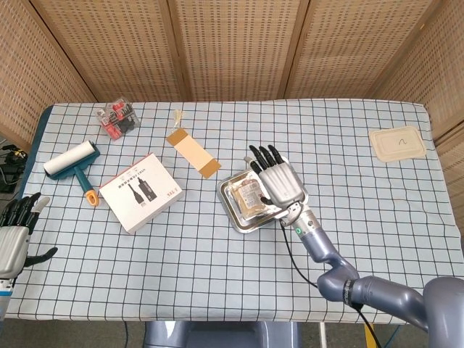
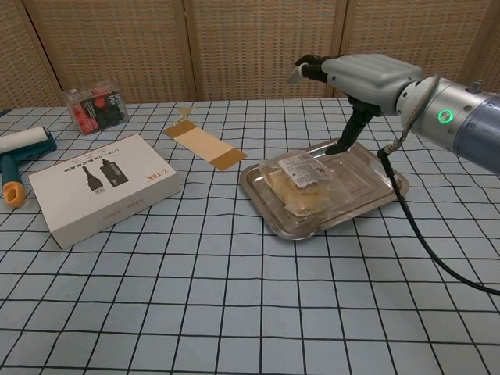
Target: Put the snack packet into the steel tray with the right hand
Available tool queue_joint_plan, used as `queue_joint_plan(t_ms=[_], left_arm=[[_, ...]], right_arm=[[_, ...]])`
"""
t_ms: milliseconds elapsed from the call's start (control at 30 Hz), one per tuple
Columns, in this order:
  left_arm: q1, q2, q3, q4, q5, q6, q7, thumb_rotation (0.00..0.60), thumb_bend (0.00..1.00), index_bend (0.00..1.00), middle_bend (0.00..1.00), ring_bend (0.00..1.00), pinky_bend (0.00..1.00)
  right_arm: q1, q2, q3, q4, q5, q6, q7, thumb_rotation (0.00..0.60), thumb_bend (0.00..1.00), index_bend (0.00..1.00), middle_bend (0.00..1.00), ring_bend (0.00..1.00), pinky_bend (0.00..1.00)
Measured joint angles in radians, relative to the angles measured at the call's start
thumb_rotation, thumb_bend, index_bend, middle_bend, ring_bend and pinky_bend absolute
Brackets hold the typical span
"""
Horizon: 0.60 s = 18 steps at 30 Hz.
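Note:
The clear snack packet (image 2: 306,177) with brownish contents and a white label lies flat inside the steel tray (image 2: 387,194), also seen as the packet (image 1: 249,197) in the tray (image 1: 228,205) from the head view. My right hand (image 2: 355,76) hovers above the tray's back right, fingers spread and holding nothing; in the head view the right hand (image 1: 275,177) covers the tray's right part. My left hand (image 1: 14,232) hangs open off the table's left edge.
A white box (image 2: 101,185) lies left of the tray, a brown strip (image 2: 205,144) behind it. A lint roller (image 1: 75,166) and a red-black packet (image 1: 118,119) sit at the far left. A beige lid (image 1: 396,141) lies at the far right.

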Motion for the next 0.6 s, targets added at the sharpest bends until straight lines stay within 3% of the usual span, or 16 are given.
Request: queue_joint_plan(t_ms=[300, 600], left_arm=[[0.003, -0.002, 0.007, -0.004, 0.013, 0.008, 0.012, 0.600, 0.09, 0.00, 0.00, 0.00, 0.00], [0.006, -0.013, 0.011, 0.002, 0.034, 0.025, 0.020, 0.600, 0.09, 0.00, 0.00, 0.00, 0.00]], right_arm=[[-0.102, 0.132, -0.073, -0.091, -0.079, 0.116, 0.029, 0.600, 0.10, 0.11, 0.00, 0.00, 0.00], [-0.232, 0.205, -0.157, -0.102, -0.187, 0.268, 0.203, 0.600, 0.10, 0.10, 0.00, 0.00, 0.00]])
